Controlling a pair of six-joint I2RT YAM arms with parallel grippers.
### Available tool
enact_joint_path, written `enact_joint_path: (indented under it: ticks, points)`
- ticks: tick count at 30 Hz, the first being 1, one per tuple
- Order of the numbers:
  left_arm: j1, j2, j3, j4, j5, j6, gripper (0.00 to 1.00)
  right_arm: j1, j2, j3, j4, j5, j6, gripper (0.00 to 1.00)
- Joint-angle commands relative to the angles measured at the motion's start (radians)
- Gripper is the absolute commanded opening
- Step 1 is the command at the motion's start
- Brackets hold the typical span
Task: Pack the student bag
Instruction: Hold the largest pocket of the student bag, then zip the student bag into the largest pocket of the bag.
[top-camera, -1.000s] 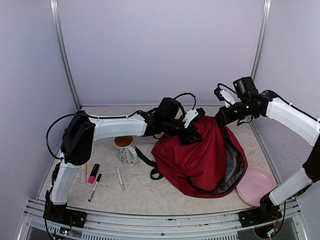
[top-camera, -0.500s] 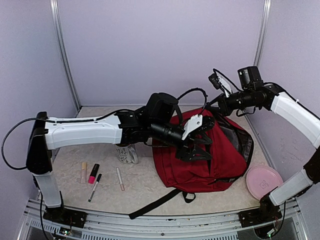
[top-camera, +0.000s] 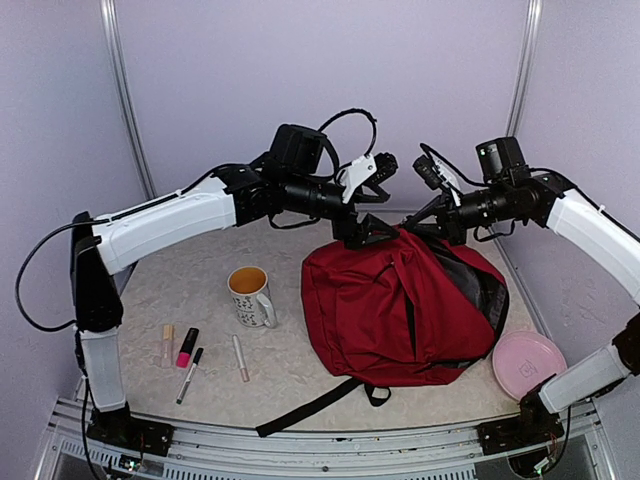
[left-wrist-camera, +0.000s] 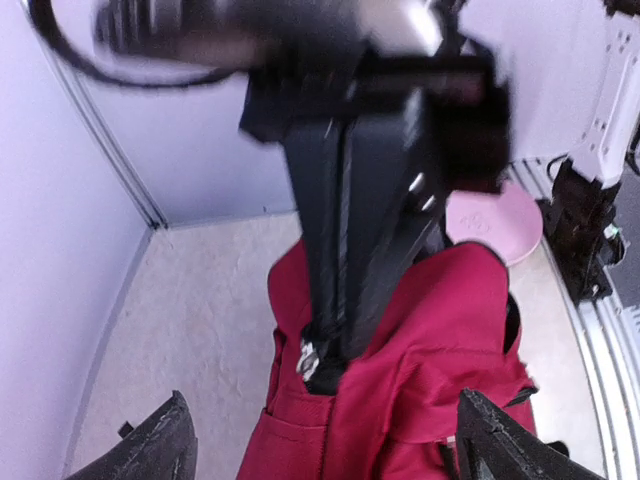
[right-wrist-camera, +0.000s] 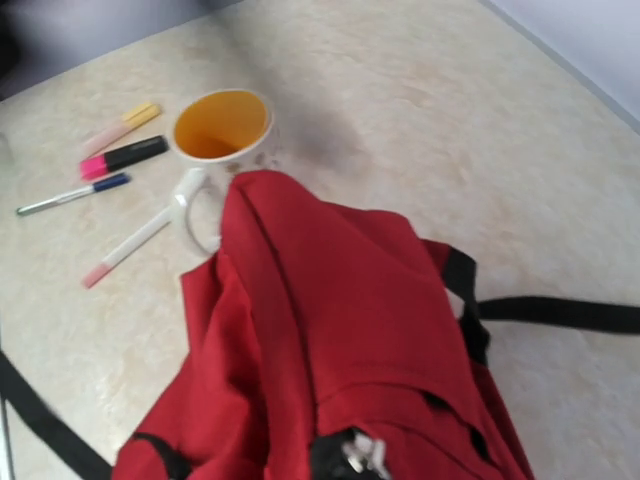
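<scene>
The student bag is a dark red backpack lying right of centre, its top pulled up at the back. It also shows in the left wrist view and the right wrist view. My right gripper is shut on the bag's top edge. In the left wrist view its long black fingers pinch that spot. My left gripper hovers open just above the bag's top, left of the right gripper. Its fingertips are wide apart and hold nothing.
A white mug with an orange inside stands left of the bag. Several pens and highlighters lie further left. A pink plate sits at the front right. A black strap trails toward the front edge. Walls enclose three sides.
My left arm has lifted off the bag's front and swung back to its top. The bag's top has been drawn left and toward the front and stands higher. The right gripper keeps its hold.
</scene>
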Motion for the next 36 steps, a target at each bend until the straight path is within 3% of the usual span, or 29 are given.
enact_joint_path:
  ticks: [1, 4, 6, 8, 9, 11, 15, 22, 31, 36]
  points:
    - [0.002, 0.1, 0.048, -0.139, 0.06, 0.071, 0.87, 0.034, -0.006, 0.051, -0.019, -0.088, -0.059, 0.0]
    - [0.007, 0.109, 0.013, -0.076, 0.067, 0.076, 0.83, 0.035, -0.019, 0.038, -0.023, -0.086, -0.063, 0.0]
    - [0.013, 0.109, -0.003, -0.035, 0.062, 0.064, 0.71, 0.035, -0.027, 0.029, -0.024, -0.084, -0.066, 0.0]
    - [0.018, 0.109, -0.005, -0.018, 0.073, 0.053, 0.48, 0.035, -0.033, 0.026, -0.025, -0.081, -0.066, 0.0]
    - [0.02, 0.106, -0.006, -0.018, 0.088, 0.053, 0.28, 0.035, -0.036, 0.026, -0.026, -0.076, -0.066, 0.0]
    - [0.022, 0.092, -0.027, -0.01, 0.111, 0.053, 0.01, 0.035, -0.049, 0.027, -0.03, -0.066, -0.061, 0.0]
    - [0.034, 0.03, -0.137, 0.043, 0.132, 0.04, 0.0, 0.035, -0.085, 0.007, -0.034, 0.001, -0.032, 0.0]
    - [0.103, -0.14, -0.389, 0.292, 0.169, -0.077, 0.0, 0.03, -0.144, -0.034, -0.112, 0.222, 0.028, 0.0]
    - [0.151, -0.227, -0.473, 0.337, 0.2, -0.09, 0.0, -0.008, -0.225, -0.112, -0.152, 0.364, 0.123, 0.0]
    - [0.2, -0.281, -0.548, 0.439, 0.244, -0.166, 0.0, -0.058, -0.274, -0.151, -0.143, 0.454, 0.174, 0.0]
